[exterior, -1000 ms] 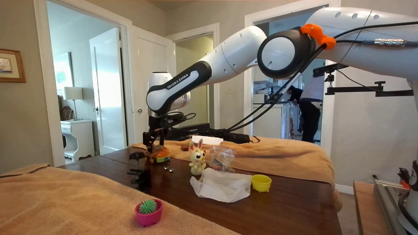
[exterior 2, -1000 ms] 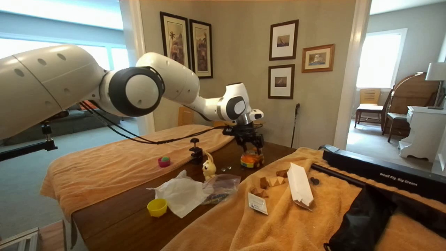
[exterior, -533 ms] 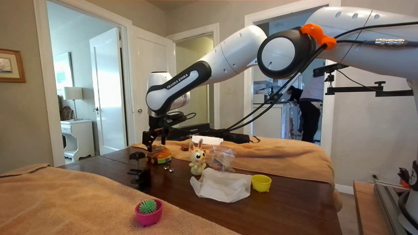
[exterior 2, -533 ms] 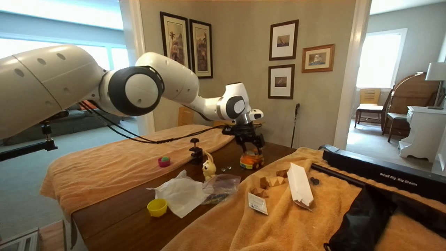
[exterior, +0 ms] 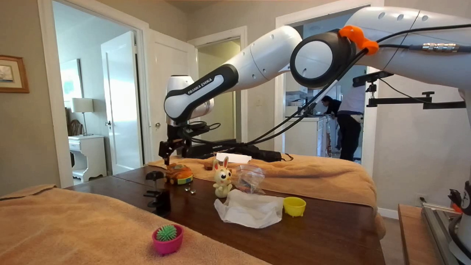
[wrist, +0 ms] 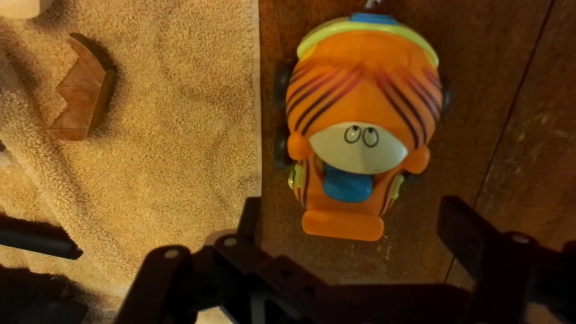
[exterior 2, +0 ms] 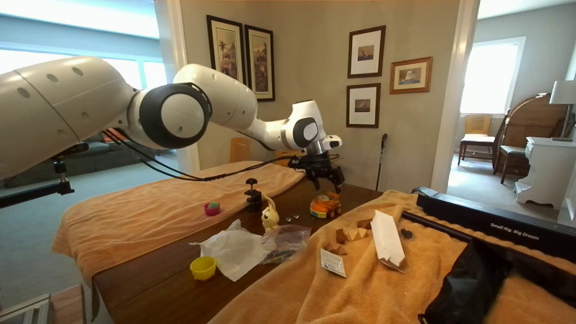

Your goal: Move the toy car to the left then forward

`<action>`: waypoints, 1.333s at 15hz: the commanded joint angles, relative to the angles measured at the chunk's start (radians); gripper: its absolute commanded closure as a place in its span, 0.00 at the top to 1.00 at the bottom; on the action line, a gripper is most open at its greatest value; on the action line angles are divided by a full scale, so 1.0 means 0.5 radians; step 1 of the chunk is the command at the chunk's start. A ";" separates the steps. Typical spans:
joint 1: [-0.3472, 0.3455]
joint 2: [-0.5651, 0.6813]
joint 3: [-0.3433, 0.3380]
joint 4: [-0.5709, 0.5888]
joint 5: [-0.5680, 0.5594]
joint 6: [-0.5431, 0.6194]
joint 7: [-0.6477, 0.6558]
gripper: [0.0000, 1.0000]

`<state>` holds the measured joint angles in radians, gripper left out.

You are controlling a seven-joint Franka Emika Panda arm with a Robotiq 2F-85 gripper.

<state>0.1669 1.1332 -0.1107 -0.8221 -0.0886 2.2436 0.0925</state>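
Observation:
The toy car (exterior: 179, 175) is orange with dark stripes, a yellow-green bumper and dark wheels. It stands upright on the dark wooden table (exterior: 235, 239) near its far end, as seen in both exterior views; it is also in an exterior view (exterior 2: 325, 208). In the wrist view the toy car (wrist: 364, 94) lies ahead of the fingers, beside the towel's edge, with its orange rear bar nearest. My gripper (wrist: 350, 207) is open and empty, its fingers wide apart. In the exterior views the gripper (exterior: 175, 159) hangs just above the car, apart from it; it also shows here (exterior 2: 327, 186).
A black clamp (exterior: 158, 195) stands on the table near the car. A rabbit toy (exterior: 222, 180), plastic bag (exterior: 250, 178), white paper (exterior: 254, 209) and yellow bowl (exterior: 294, 206) lie nearer the robot base. Tan towels (exterior 2: 279, 297) cover both sides, with brown wooden pieces (exterior 2: 353, 233) on one.
My gripper has opened, let go of the toy car and risen above it. The car shifted slightly at release and now rests still on the table.

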 commanded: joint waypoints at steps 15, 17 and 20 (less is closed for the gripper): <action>-0.155 0.090 0.219 0.134 0.067 -0.142 -0.007 1.00; -0.161 0.103 0.224 0.137 0.066 -0.134 -0.016 1.00; -0.169 0.126 0.231 0.141 0.064 -0.125 -0.040 1.00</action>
<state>0.0944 1.1583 -0.0104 -0.7997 -0.0811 2.1674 0.1023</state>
